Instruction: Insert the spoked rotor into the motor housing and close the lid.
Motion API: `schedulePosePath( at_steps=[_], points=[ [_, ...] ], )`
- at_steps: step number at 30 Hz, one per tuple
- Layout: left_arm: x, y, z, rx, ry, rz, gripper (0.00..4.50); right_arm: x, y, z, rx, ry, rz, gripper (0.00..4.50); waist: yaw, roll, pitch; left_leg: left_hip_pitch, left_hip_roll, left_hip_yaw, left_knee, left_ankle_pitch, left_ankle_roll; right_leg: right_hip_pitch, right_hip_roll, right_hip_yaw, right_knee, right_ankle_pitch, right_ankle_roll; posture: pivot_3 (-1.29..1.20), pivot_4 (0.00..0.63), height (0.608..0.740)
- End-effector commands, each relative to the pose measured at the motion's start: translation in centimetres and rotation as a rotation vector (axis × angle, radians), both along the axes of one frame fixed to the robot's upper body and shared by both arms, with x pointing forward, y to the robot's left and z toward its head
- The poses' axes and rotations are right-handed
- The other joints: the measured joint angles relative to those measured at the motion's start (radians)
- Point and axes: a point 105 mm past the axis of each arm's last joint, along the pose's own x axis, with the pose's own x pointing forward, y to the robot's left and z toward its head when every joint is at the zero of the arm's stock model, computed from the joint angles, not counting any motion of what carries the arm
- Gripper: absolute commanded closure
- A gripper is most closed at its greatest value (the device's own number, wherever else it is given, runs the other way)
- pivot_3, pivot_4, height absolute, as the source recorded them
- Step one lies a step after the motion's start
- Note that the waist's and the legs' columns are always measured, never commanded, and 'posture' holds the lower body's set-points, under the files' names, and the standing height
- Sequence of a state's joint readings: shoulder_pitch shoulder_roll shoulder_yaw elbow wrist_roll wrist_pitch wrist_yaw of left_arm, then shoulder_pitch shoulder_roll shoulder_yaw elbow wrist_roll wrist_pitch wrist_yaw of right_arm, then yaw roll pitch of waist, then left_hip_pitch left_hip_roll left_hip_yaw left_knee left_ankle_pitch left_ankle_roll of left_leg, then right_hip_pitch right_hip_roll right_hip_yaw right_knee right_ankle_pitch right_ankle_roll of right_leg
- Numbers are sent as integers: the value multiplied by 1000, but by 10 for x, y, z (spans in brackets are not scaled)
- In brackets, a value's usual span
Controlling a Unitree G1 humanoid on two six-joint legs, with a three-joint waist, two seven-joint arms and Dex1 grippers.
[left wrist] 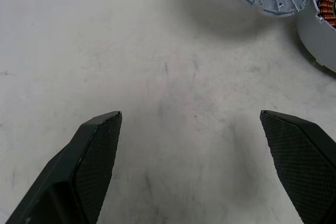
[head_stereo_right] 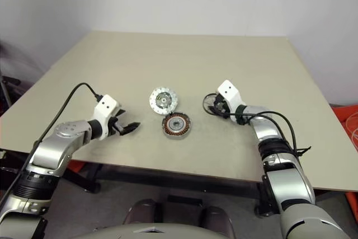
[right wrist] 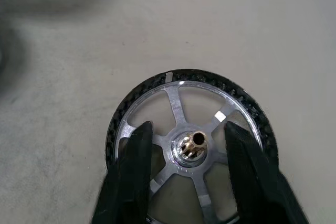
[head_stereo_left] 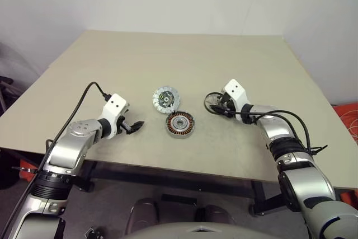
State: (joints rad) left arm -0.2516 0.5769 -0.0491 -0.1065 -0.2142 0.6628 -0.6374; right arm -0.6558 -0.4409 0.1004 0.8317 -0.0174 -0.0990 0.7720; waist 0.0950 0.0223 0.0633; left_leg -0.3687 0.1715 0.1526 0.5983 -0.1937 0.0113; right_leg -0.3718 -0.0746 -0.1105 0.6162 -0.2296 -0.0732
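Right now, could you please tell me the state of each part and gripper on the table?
Silver spoked rotor with dark rim: flat on the table, not inserted.
Round copper-wound motor housing: open, empty.
Toothed-rim silver lid: off, beside the housing.
Left gripper: open, empty.
Right gripper: fingers straddling the rotor's hub.

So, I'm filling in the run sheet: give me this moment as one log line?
right gripper: fingers straddle spoked rotor hub, on table | left gripper: open, idle | motor housing: empty | lid: beside housing
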Motion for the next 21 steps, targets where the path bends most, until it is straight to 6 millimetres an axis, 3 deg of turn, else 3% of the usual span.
schedulePosePath(
  at_steps=[1, 4, 11, 12, 15, 17, 21],
  points=[
    [2, -2, 13, 13, -56, -16, 0, 10, 1, 21, 20, -78, -15, 3251, 0, 0, 0, 0, 0, 0, 0, 0, 0, 0, 0, 0, 0, 0, 0, 0, 0, 740],
    [0, -3, 12, 15, -53, -18, 0, 11, 0, 19, 18, -77, -21, 4285, 0, 0, 0, 0, 0, 0, 0, 0, 0, 0, 0, 0, 0, 0, 0, 0, 0, 740],
    [0, -4, 10, 16, -49, -22, 0, 15, 1, 29, 93, -91, -55, 4286, 0, 0, 0, 0, 0, 0, 0, 0, 0, 0, 0, 0, 0, 0, 0, 0, 0, 740],
    [0, -4, 10, 17, -48, -22, 0, 18, 2, 36, 159, -86, -76, 4286, 0, 0, 0, 0, 0, 0, 0, 0, 0, 0, 0, 0, 0, 0, 0, 0, 0, 740],
    [-1, -4, 9, 18, -44, -23, 0, 35, 8, 84, 672, -1, -197, 4286, -6, 1, 0, 0, 0, 0, 0, 0, 0, -1, 0, 0, 0, 0, 0, 0, 0, 740],
    [-1, -3, 8, 19, -43, -24, 0, 38, 10, 104, 897, 59, -226, 4286, -7, 1, 1, 0, 0, 0, 0, 0, 0, -3, 0, 2, 2, 0, 0, 0, 0, 740],
    [2, -6, 12, 2, -49, -23, 0, 37, 17, 122, 1306, 260, -259, 4286, 1, 1, 0, 1, 0, 0, -1, 0, -1, -3, 0, 1, 3, 0, -1, 0, 0, 740]
  ],
)
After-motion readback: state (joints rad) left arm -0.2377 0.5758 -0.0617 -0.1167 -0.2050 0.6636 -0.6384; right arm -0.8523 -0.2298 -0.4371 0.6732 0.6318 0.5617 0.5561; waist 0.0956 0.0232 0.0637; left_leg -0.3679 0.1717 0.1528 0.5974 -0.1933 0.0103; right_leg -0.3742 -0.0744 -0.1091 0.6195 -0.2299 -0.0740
